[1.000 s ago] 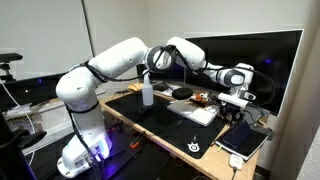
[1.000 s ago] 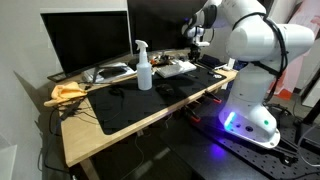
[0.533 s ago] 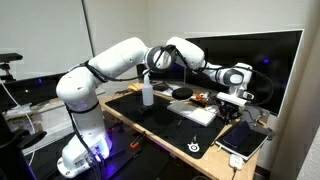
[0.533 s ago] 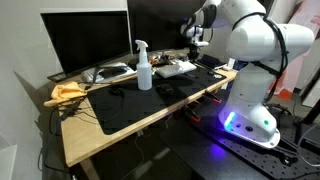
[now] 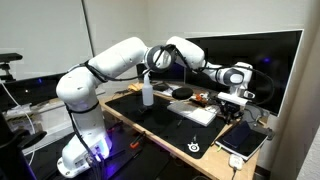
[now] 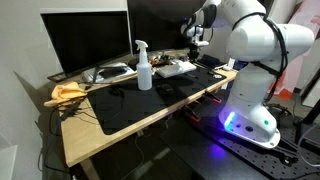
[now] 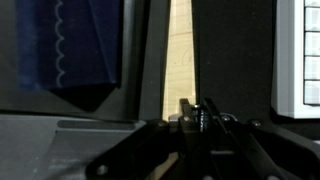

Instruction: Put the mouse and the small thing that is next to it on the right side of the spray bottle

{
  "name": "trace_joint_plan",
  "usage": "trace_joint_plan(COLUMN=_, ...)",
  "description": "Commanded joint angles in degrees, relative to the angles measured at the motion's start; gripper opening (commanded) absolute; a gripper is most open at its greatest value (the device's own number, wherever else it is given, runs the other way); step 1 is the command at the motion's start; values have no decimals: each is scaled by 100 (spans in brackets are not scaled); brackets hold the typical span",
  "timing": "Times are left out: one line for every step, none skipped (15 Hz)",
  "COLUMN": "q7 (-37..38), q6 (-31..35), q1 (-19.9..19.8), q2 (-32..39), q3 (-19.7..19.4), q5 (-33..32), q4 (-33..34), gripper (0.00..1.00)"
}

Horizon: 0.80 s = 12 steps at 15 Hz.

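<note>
The spray bottle [image 5: 147, 90], translucent with a white trigger head, stands upright on the black desk mat; it also shows in an exterior view [image 6: 144, 66]. A dark rounded mouse [image 5: 181, 92] lies on the mat beyond the bottle, with a small brownish thing [image 5: 201, 98] beside it. My gripper [image 5: 233, 101] hangs over the far end of the desk, well away from the bottle, and also shows in an exterior view [image 6: 194, 38]. In the wrist view my gripper [image 7: 195, 113] has its fingers nearly closed, most likely on something small, above a strip of bare wood.
A white keyboard [image 5: 200, 113] lies by the mouse and shows at the wrist view's edge [image 7: 310, 55]. Large monitors [image 6: 85, 40] stand behind the desk. A yellow cloth [image 6: 66, 92] lies at one end. A tablet [image 5: 243, 143] sits near the gripper.
</note>
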Motion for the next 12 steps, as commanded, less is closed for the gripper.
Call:
trace_joint_plan(q7=-316, q6=484, q1=-69, q2=-710, q3=3, q5=16, q4=-839, gripper=4)
trace_joint_plan(q7=-415, q6=652, q1=-103, q2=-872, q3=-2, q5=20, q4=-1037, gripper=4)
trace_joint_plan(q7=-492, q6=792, q1=-122, q2=-1056, q3=-1, q5=27, q4=-1261, gripper=4)
trace_joint_plan(q7=-558, q6=962, q1=-142, q2=-1279, q3=-9, q5=28, q4=-1545, gripper=4)
trace_joint_plan(q7=-633, q6=1088, q1=-163, q2=-1439, q3=-5, q5=30, q4=-1747, gripper=4)
trace_joint_plan(q7=-710, q6=1201, q1=-172, q2=-1611, q3=-6, q5=24, q4=-1967, gripper=4)
trace_joint_plan(q7=-772, q6=1316, q1=-175, q2=-1774, q3=2, q5=22, q4=-2202, gripper=4)
trace_joint_plan(q7=-863, q6=1370, q1=-179, q2=-1965, q3=-2, q5=-1, q4=-2433, gripper=4)
trace_joint_plan(q7=-959, q6=1441, q1=-180, q2=-2134, q3=7, q5=-3, q4=-2670, gripper=4)
trace_joint_plan(q7=-1062, q6=1491, q1=-181, q2=-2317, q3=14, q5=-3, q4=-2918, gripper=4)
trace_joint_plan(q7=-1148, q6=1534, q1=-174, q2=-2506, q3=12, q5=-9, q4=-3163, gripper=4)
trace_joint_plan(q7=-1208, q6=1566, q1=-159, q2=-2682, q3=9, q5=-13, q4=-3412, gripper=4)
